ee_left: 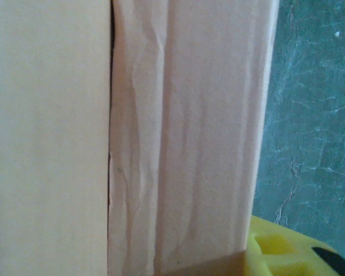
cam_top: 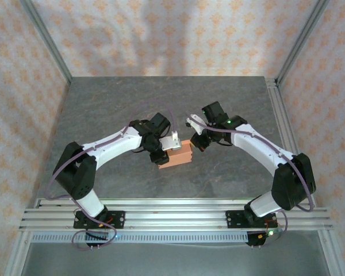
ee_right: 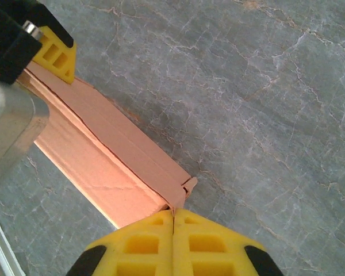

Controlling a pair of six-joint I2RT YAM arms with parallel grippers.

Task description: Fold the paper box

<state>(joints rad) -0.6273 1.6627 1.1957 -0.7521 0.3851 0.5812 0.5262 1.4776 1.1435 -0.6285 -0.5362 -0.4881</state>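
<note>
Salmon-orange paper box (cam_top: 176, 156) between the two end effectors, at the middle of the grey tabletop (cam_top: 161, 98).

The right end effector (ee_right: 172, 217) has its yellow fingers pressed together, their tips touching the box's near corner. The left end effector (cam_top: 161, 155) meets the box's opposite end, one yellow finger (ee_right: 56, 54) against the card. Whether it clamps the box cannot be told. The card is creased along its length.

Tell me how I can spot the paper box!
Find the grey marbled table. Near its middle, the left gripper and right gripper nearly meet. Between them is the paper box, a small block and the only salmon-orange thing on the table.
</note>
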